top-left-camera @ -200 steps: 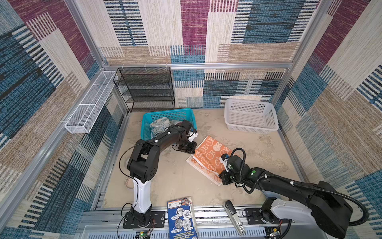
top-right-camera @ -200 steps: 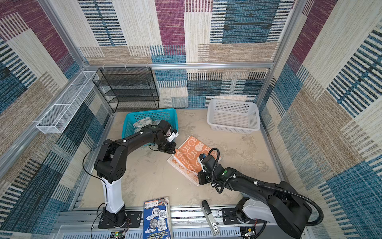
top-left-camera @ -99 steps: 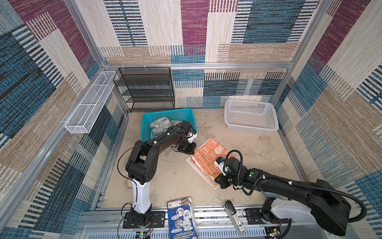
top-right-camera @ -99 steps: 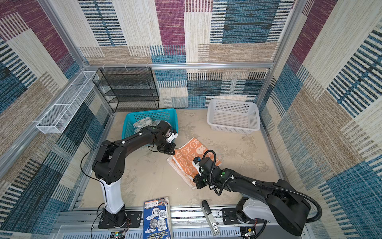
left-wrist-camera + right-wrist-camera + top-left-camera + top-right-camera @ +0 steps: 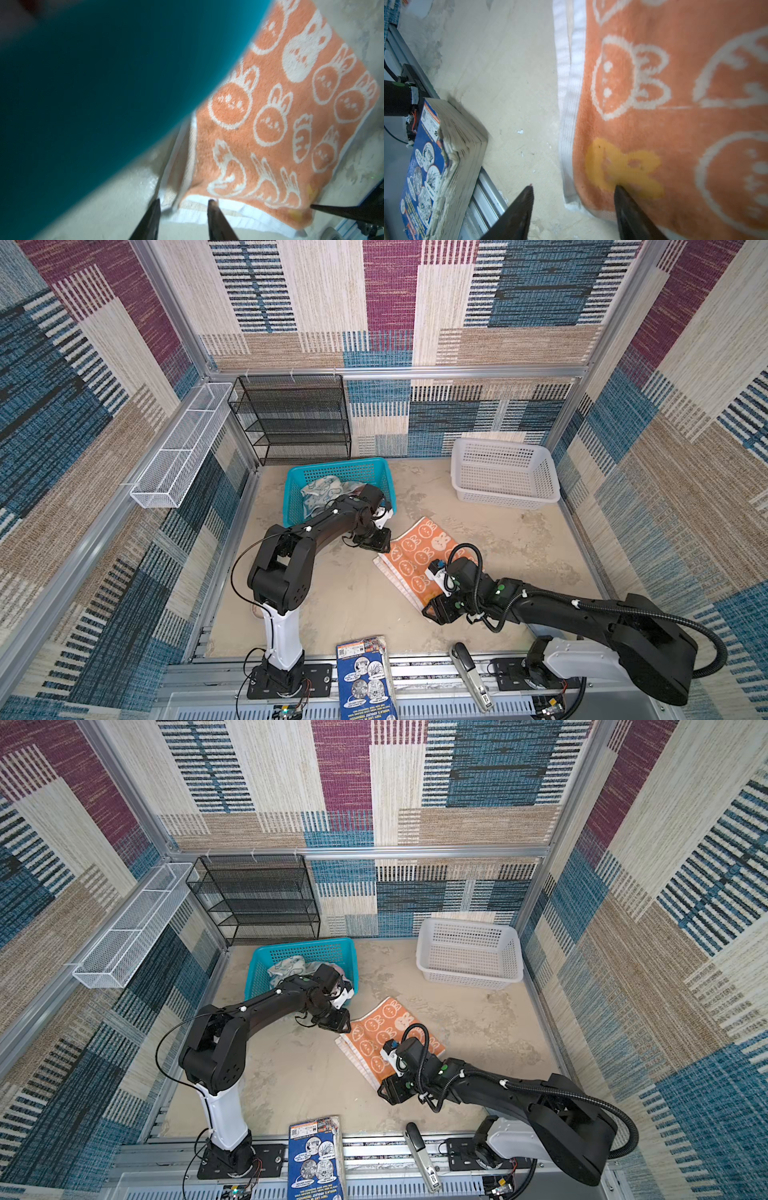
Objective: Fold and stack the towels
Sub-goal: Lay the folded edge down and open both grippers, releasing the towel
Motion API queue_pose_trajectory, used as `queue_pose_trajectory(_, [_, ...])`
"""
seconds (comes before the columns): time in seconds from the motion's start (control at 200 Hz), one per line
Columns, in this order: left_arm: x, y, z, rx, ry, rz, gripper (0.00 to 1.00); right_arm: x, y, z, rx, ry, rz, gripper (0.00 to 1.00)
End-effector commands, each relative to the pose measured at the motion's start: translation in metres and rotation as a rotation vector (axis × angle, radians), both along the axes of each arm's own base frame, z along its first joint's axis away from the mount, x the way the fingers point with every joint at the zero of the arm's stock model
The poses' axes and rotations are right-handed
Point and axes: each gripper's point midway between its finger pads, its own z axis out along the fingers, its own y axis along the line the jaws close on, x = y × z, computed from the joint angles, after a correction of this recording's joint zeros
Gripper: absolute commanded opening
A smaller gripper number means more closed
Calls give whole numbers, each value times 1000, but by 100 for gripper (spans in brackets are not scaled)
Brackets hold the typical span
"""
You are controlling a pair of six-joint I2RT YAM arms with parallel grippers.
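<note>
The white plastic lattice basket (image 5: 498,495) stands well beyond the folded orange terry towel with white rabbit-and-carrot print (image 5: 415,556), which lies flat on the sandy tabletop (image 5: 345,593). The teal plastic lattice basket (image 5: 345,472), with a crumpled pale blue printed towel (image 5: 322,493) inside, stands just past that orange towel's far left corner. The left gripper (image 5: 185,201) is at the orange towel's left corner, jaws partly parted and clamping nothing; the right gripper (image 5: 574,187) is at its near corner, jaws wide apart astride the white hem, holding nothing.
</note>
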Motion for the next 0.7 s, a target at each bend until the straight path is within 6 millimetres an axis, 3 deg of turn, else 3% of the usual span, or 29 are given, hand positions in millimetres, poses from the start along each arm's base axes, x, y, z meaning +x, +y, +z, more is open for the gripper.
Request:
queue_pose_trajectory(0.0, [-4, 6, 7, 16, -4, 29, 52, 27, -4, 20, -13, -98, -112, 74])
queue_pose_trajectory(0.145, [-6, 7, 26, -11, -50, 43, 63, 66, -24, 37, -77, -155, -313, 78])
queue_pose_trajectory(0.356, [-3, 0, 63, -99, -160, 39, 66, 112, -82, 40, -75, -146, -599, 76])
queue_pose_trajectory(0.496, [6, -12, 81, -187, -229, 33, 65, 122, -118, 29, -98, -117, -719, 71])
queue_pose_trajectory(0.586, [12, -21, 88, -230, -258, 30, 65, 122, -132, 14, -120, -82, -757, 62])
queue_pose_trajectory(0.696, [19, -31, 94, -254, -291, 12, 65, 117, -146, 0, -139, -56, -802, 61])
